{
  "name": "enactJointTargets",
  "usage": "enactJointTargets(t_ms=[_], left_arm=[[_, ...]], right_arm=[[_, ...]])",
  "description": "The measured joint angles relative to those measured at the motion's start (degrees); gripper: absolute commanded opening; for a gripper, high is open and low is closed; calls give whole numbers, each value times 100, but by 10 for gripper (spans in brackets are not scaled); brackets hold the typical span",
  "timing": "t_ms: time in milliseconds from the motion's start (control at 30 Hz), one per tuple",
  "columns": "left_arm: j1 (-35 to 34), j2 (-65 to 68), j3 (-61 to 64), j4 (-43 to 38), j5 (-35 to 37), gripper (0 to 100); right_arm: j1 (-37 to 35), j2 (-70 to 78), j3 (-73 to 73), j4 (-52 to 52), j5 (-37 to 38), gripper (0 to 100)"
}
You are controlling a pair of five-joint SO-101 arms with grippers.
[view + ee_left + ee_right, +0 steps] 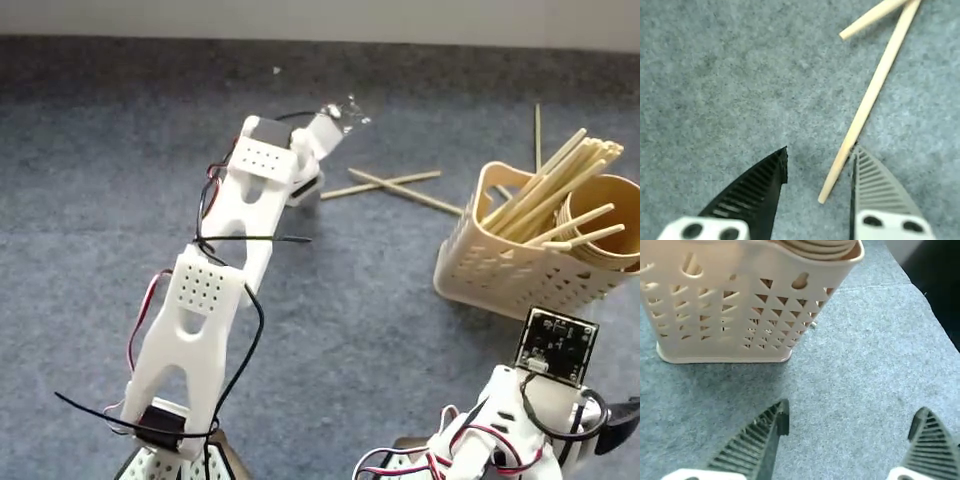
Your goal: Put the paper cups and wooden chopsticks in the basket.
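Jaws spread on the left gripper (820,150), straddling the end of a thin pale wooden chopstick (870,95) on grey carpet (715,75); it looks light, stiff, likely to roll, so pinch nearer its middle; the right gripper (852,414) gapes facing the cream perforated plastic basket (740,315)

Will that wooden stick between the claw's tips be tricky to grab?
Probably stiff and light: the chopstick looks thin, straight wood. Lying flat on fuzzy carpet, it likely won't roll, but the left claw, near its end, might tilt it.
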Motion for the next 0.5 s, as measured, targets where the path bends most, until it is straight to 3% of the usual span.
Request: enactJointTargets(t_ms=[133,500], left_arm=[[44,-35,229,26,9,3],[-132,-35,-70,607,-440,5]], right_arm=[[26,-35,0,167,18,365],[26,-35,0,167,44,365]])
